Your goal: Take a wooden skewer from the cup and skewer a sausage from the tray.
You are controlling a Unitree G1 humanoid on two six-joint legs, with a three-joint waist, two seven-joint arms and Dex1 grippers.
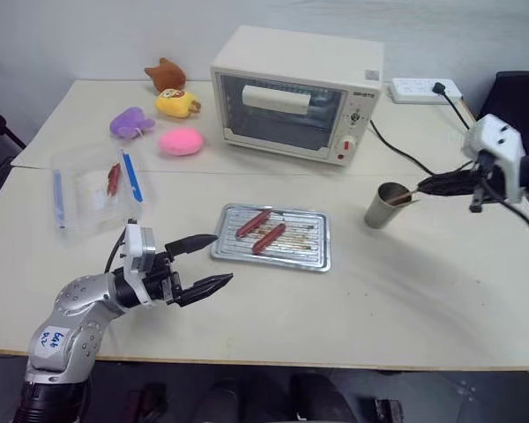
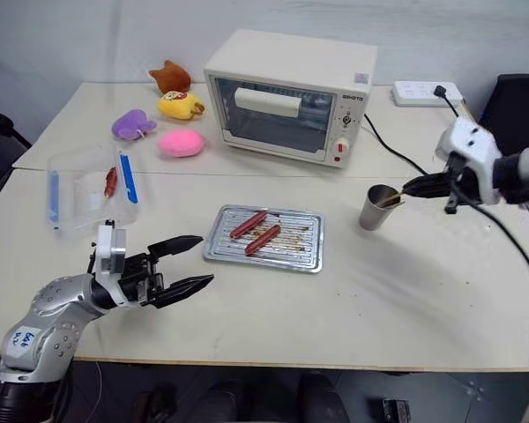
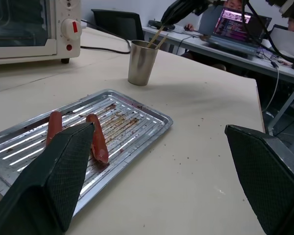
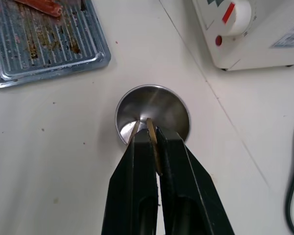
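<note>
Your right gripper [image 4: 152, 139] pinches a wooden skewer [image 4: 153, 147] over the cup [image 4: 152, 113]; lift straight up, left gripper [image 1: 207, 262] spread.

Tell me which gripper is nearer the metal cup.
Right. The right gripper is just above the cup, shut on a wooden skewer. The left gripper hovers open beside the tray.

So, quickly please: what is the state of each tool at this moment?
Left tool: open, holding nothing, near the tray.
Right tool: shut on a wooden skewer, above the cup.
</note>
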